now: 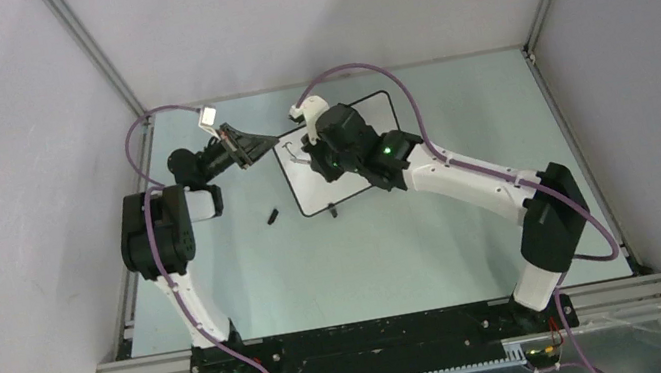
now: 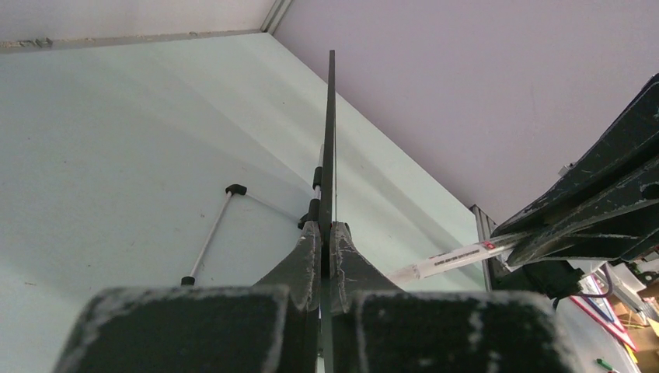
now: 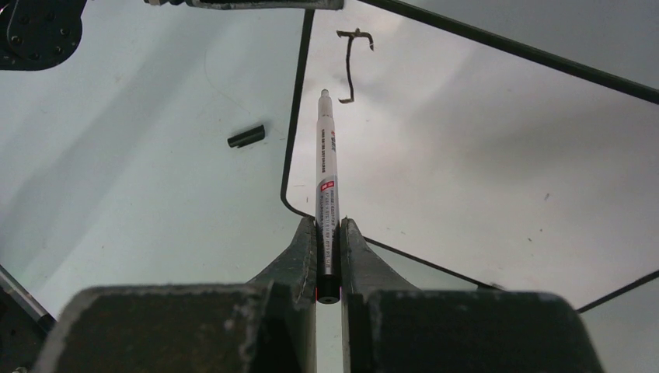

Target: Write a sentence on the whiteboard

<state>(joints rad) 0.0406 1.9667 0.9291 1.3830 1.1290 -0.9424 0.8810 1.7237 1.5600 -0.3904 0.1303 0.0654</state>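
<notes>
Left end effector point(image 1: 261, 145) is pressed together on the thin frame of the whiteboard point(image 1: 312, 190), at its far left corner. The board is held up above mid-surface toward the back, face up to the top camera. Risk as I see it: the bite is narrow and at one corner, so pen pressure further right could swing the board or slip it out, dragging the line.

A loose black cap point(image 1: 273, 217) lies on the surface point(image 1: 368, 251) near the board's left edge, apart from it. A dropped board or a low arm could knock it away.

The sentence point(image 3: 353, 66) is so far one J-like stroke near the board's corner, so I judge the task barely begun.

Right end effector point(image 3: 329, 233) is clamped on the marker point(image 3: 327, 171) near its tail, tip just beside the foot of that stroke. I cannot tell if the tip touches the board. With that much pen overhanging, it could pivot in the jaws, or the tip could lift and skip.

Views:
- **Top:** gives both arms and the layout, but the right arm covers most of the board and the writing barely shows.
- **Right wrist:** the only one showing stroke and tip clearly.
- **Left wrist:** alone shows the grip on the frame, with the board edge-on and the marker from the side, but no writing face
</notes>
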